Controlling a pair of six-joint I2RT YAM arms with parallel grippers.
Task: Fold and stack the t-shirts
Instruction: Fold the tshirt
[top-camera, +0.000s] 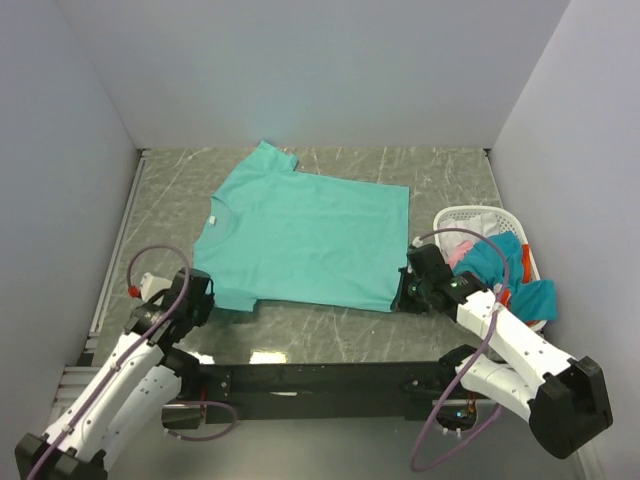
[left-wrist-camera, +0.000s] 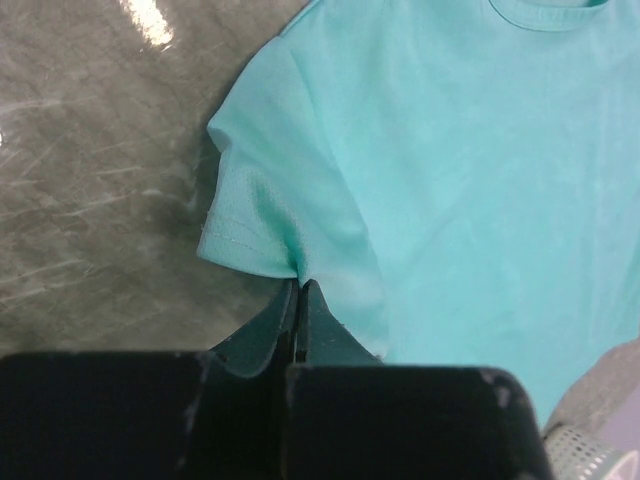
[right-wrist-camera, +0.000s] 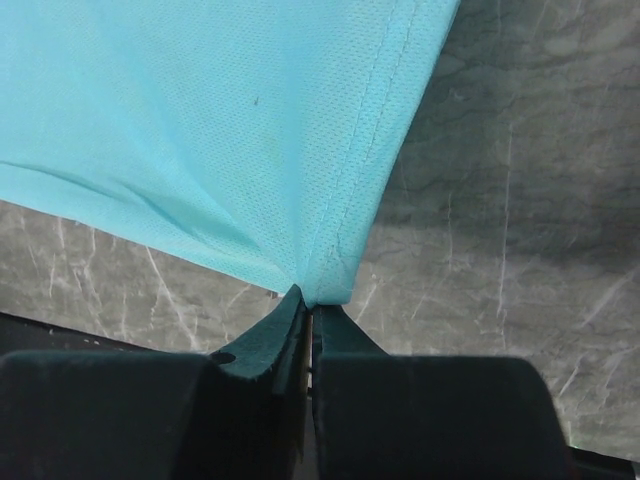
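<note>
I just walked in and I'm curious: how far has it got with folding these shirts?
Barely begun. Done: the teal shirt lies spread flat on the table. In hand: the left fingers pinch it beside a sleeve, the right fingers pinch a hem corner, seemingly ready for the first fold. Left: every fold, plus the other shirts heaped in the basket; no folded stack is visible.

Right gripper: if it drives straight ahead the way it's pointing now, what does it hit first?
The teal-green cloth t-shirt: the right gripper is shut on its hem corner, and more of that shirt lies ahead over the grey marbled table. Depth unclear.
</note>
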